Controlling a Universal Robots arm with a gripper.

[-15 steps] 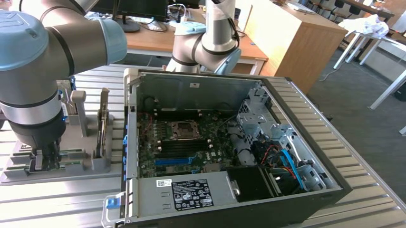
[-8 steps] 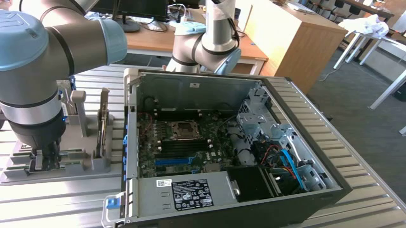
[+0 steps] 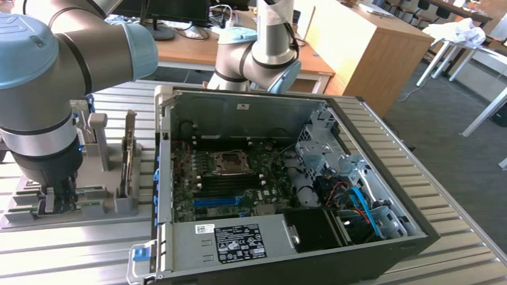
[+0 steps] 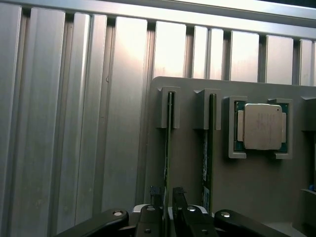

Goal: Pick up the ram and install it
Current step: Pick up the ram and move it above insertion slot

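We note the ram (image 4: pixel 168 148): thin green stick, standing on edge in a grey holder (image 4: pixel 187 163) slot, second ram stick (image 4: pixel 210 148) just beside.

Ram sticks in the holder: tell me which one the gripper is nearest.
The ram stick farther from the silver processor chip. The gripper is in line with its end; the other ram stick, next to the chip, stands off to one side.

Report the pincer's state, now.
Pincer: astride the long thin green ram stick in the grey holder; gripped or not cannot be told.
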